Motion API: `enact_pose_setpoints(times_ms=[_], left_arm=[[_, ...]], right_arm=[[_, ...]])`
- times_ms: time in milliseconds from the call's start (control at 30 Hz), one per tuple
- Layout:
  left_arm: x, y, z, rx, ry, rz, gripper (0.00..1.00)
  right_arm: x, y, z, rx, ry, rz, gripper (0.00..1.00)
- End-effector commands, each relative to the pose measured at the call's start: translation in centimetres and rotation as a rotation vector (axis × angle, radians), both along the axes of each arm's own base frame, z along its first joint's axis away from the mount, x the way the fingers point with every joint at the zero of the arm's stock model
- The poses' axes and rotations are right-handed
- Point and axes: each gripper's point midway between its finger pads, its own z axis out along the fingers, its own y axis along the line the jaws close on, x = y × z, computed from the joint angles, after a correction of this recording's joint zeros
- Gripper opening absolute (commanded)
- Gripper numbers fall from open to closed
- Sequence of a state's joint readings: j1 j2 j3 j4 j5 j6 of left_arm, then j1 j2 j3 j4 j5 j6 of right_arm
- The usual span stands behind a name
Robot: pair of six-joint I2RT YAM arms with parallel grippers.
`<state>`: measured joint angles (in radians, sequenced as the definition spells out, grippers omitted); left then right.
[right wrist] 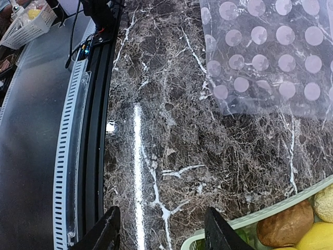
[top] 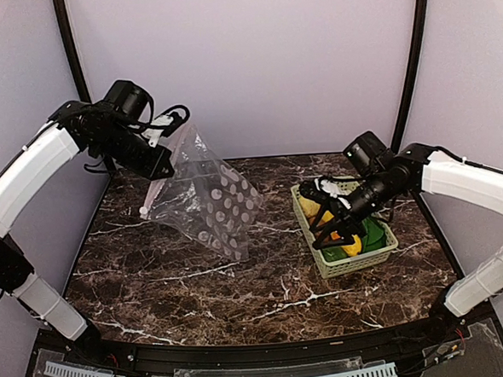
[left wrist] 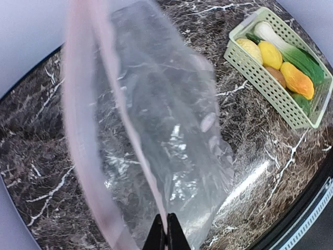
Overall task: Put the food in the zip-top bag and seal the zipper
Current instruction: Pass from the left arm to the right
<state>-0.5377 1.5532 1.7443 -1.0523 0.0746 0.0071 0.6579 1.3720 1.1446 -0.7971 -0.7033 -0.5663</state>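
My left gripper (top: 165, 151) is shut on the zipper (left wrist: 135, 140) of the zip-top bag (top: 208, 198) and holds its mouth up at the back left, the dotted bag hanging to the table. In the left wrist view the gripper (left wrist: 166, 229) pinches the pink strip. The food (top: 344, 234) lies in the light-green basket (top: 359, 263) at the right: lemons (left wrist: 270, 54), an orange piece (left wrist: 297, 80), bok choy (left wrist: 286, 49). My right gripper (top: 332, 220) is open and empty over the basket's left side; in its own view (right wrist: 162, 232) a brown potato (right wrist: 286, 225) shows.
The dark marble table (top: 240, 287) has a black front rail (top: 245, 355). Grey walls close in the back and sides. Another white basket (right wrist: 28, 23) stands off the table beyond the rail in the right wrist view.
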Motion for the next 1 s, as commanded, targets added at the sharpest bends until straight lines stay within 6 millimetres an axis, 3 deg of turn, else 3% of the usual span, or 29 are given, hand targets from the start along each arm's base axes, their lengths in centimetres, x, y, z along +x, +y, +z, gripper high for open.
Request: enact_pose_setpoints(times_ms=[0,100,167,267,333,433,633,733,967], left_arm=[[-5.7,-2.4,-1.9,0.165,0.088,-0.206,0.02],[-8.7,-6.9,-5.4,0.209,0.142,-0.362,0.04],[-9.5,-9.0,-7.0,0.231,0.138,-0.397,0.04],[-10.1,-11.7,-7.8,0.194,0.116,-0.419,0.02],[-9.9,-13.6,-7.2,0.126,0.067,-0.402,0.01],[-9.3,-16.0,-4.4,-0.036,-0.048,-0.371,0.01],[-8.8,-17.9,0.4,-0.308,-0.194,-0.308,0.01],[-8.4,-18.6,1.2,-0.411,-0.220,-0.265,0.02],[-7.5,-20.0,0.4,-0.437,-0.267,-0.204,0.01]], right_arm=[[0.5,0.6,1.0,0.038,0.025,-0.022,0.52],[0.5,0.6,1.2,0.054,0.051,-0.025,0.53],[0.7,0.4,1.3,0.057,0.055,-0.035,0.53],[0.8,-0.1,1.0,0.052,0.063,-0.051,0.53],[1.0,-0.4,0.5,0.039,0.045,-0.058,0.54],[1.7,-0.5,0.3,0.025,0.005,-0.076,0.55],[3.0,1.4,5.3,0.125,-0.001,-0.087,0.59],[4.3,2.6,7.6,0.166,0.022,-0.110,0.59],[7.0,5.1,11.6,0.260,0.119,-0.201,0.58]])
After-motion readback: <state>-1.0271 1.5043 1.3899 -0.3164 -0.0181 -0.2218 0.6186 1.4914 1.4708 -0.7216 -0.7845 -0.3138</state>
